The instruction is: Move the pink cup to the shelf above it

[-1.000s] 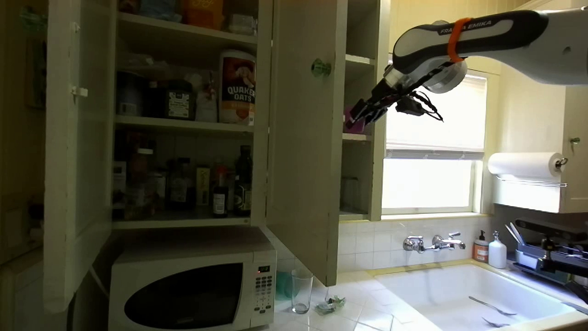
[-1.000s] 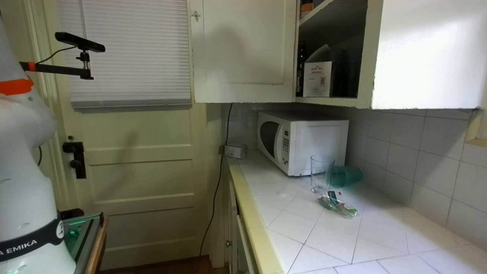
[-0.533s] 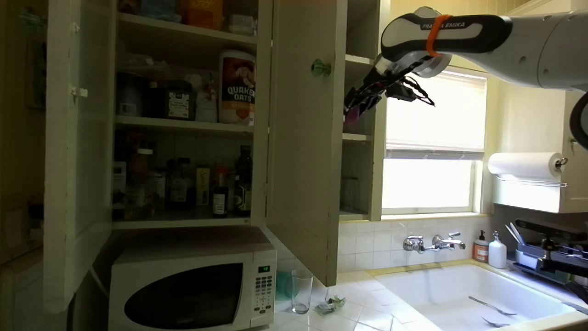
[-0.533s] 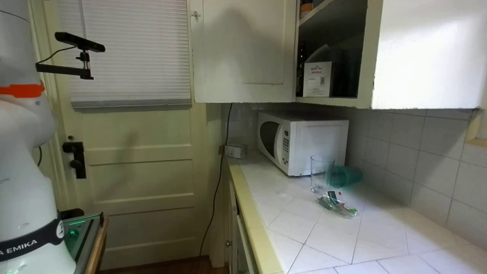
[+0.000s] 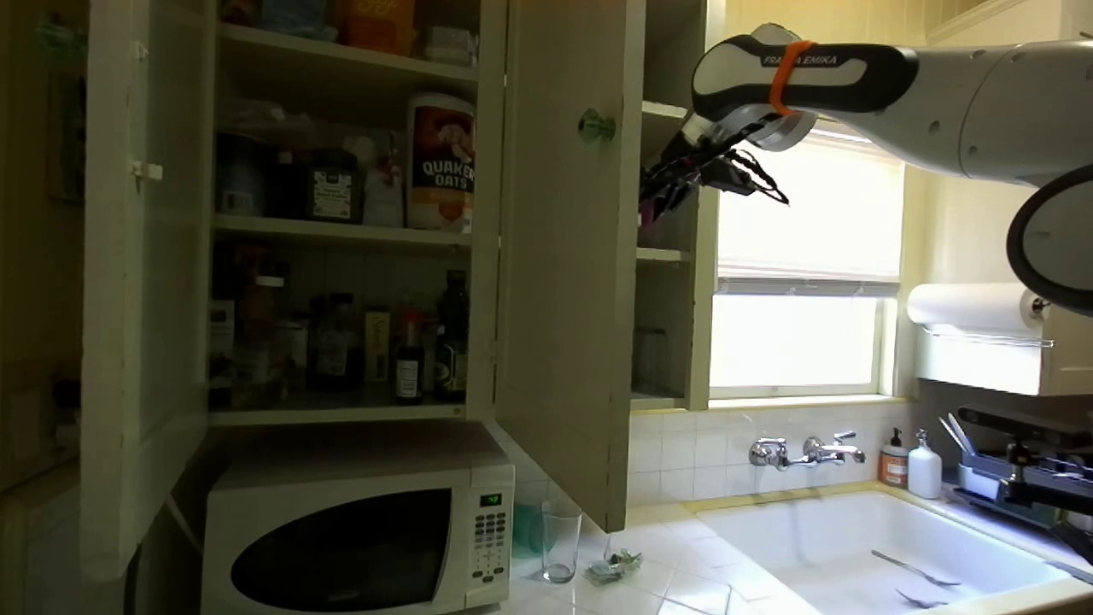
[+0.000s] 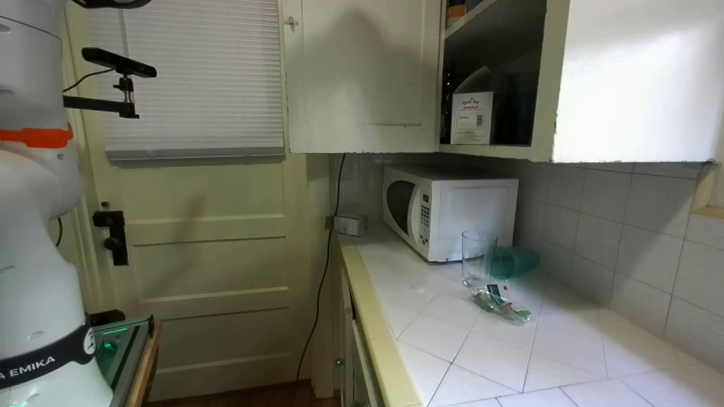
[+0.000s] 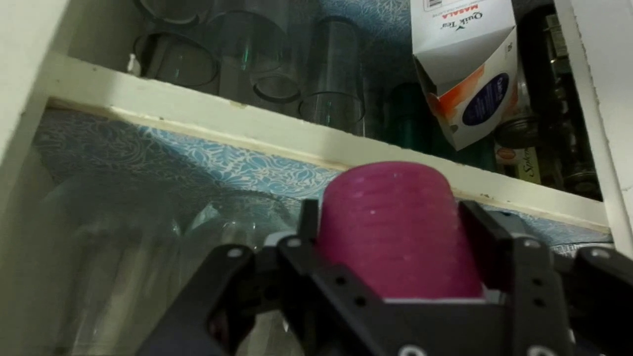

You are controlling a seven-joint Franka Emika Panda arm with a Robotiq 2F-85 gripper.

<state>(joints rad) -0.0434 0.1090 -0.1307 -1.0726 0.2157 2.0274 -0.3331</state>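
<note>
An open white-painted wall cabinet hangs above a white-tiled counter. A white-and-black jointed robot arm reaches to the cabinet's narrow bay. A boxy white microwave sits on the counter in both exterior views. A thin white-painted shelf board crosses the bay. The black two-fingered gripper clasps a pink ribbed cylindrical cup, one finger at each side. In an exterior view the cup, partly hidden, appears at the bay above that board's level; whether it touches the board cannot be told.
</note>
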